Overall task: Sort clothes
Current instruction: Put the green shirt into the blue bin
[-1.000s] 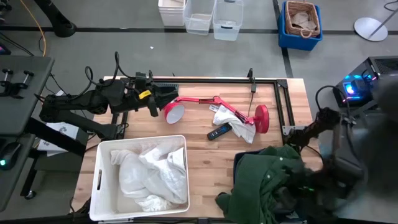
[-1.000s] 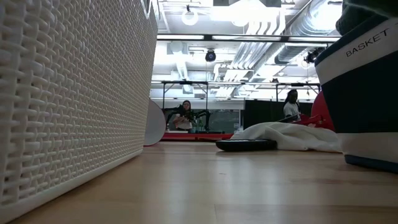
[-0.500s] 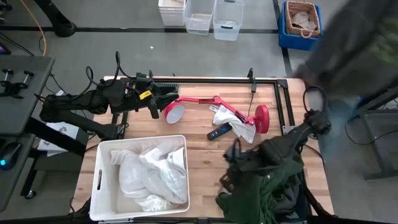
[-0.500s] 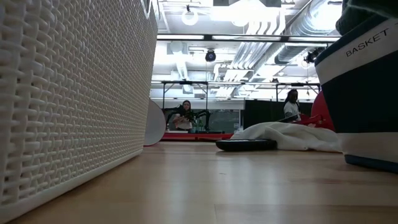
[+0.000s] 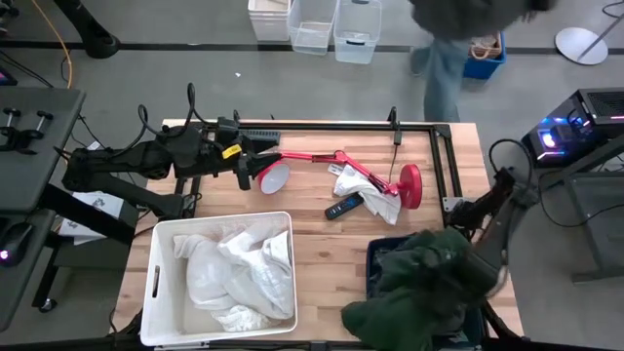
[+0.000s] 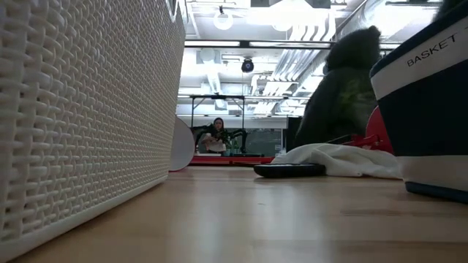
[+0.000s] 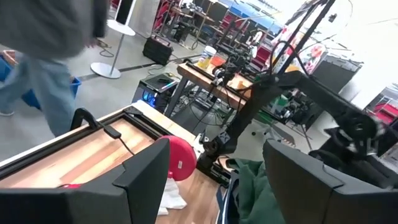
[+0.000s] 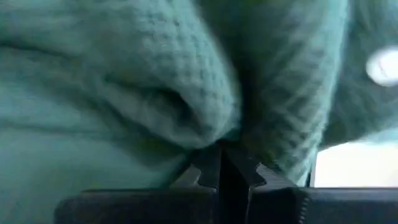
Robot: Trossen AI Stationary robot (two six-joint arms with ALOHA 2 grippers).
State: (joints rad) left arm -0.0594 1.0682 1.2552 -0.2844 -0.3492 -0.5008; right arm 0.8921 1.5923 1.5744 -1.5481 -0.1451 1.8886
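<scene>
The dark green garment (image 5: 424,288) is heaped over the navy bin (image 5: 375,255) at the near right corner of the table (image 5: 322,244), spilling past the bin's front wall toward the table's near edge. The right tool (image 8: 219,169) is buried under this fabric: from above only its arm shows, coming in from the right edge, while its wrist view is filled with green waffle-knit cloth, the two fingers pressed together with a fold pinched between them.

The white bin (image 5: 156,283) takes the near left corner, holding the white clothes (image 5: 234,273). Between the two bins lies a strip of bare wood. Farther back, a red desk lamp (image 5: 341,168) stretches across the middle, with a small white garment (image 5: 363,190) draped against its arm and a dark remote (image 5: 343,206) just beside it.

The left tool (image 5: 249,161) waits over the far left edge, its fingers spread wide and holding nothing.

A blurred person (image 5: 458,29) walks beyond the far edge, cut off at the top.
</scene>
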